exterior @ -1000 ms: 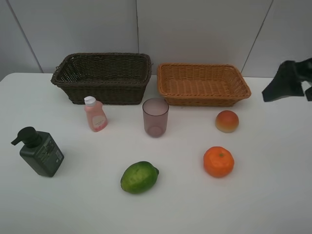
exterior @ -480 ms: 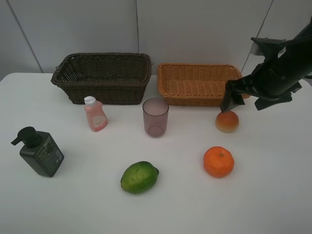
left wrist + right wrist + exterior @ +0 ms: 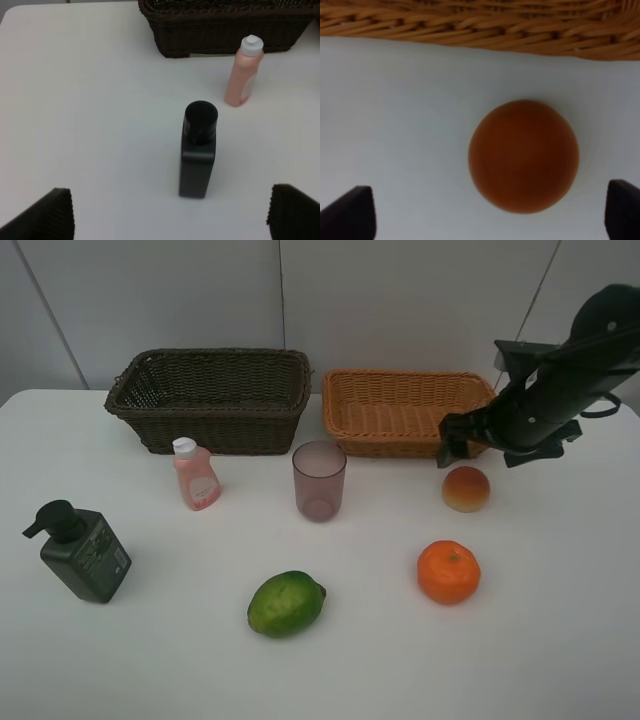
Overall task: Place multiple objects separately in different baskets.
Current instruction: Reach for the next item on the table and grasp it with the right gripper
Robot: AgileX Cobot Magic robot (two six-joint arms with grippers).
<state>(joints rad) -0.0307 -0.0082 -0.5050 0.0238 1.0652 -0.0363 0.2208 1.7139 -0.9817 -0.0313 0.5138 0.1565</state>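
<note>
Although both grippers stood wide open and empty, only the right gripper [image 3: 452, 453] was placed for a pick. It hung close over the red-yellow peach [image 3: 466, 488], which sat on the right half of the tabletop [image 3: 560, 650], toward the far edge and just in front of the near wall of the light tan wicker basket [image 3: 400, 443], not touching it. Seen from the right wrist, the fruit lay straight ahead in the gap between the two spread fingertips, a little nearer one than the other, with the basket's weave just beyond it. Being round, the peach had no long axis to match, so the jaws probably needed no turning; what counted was a plain descent onto it, clear of the wicker.

Toward the left edge, the left gripper [image 3: 170, 216] looked down on the dark green pump bottle [image 3: 198, 160]. That bottle stood upright ahead of the gap between its jaws, with the pink white-capped bottle [image 3: 244, 75] and the dark brown wicker basket [image 3: 225, 35] farther on. None of the six objects was in a basket yet. The purplish cup [image 3: 319, 480] stood near the middle, while the orange [image 3: 448, 571] and the green citrus fruit [image 3: 286, 603] lay closer to the near edge.
</note>
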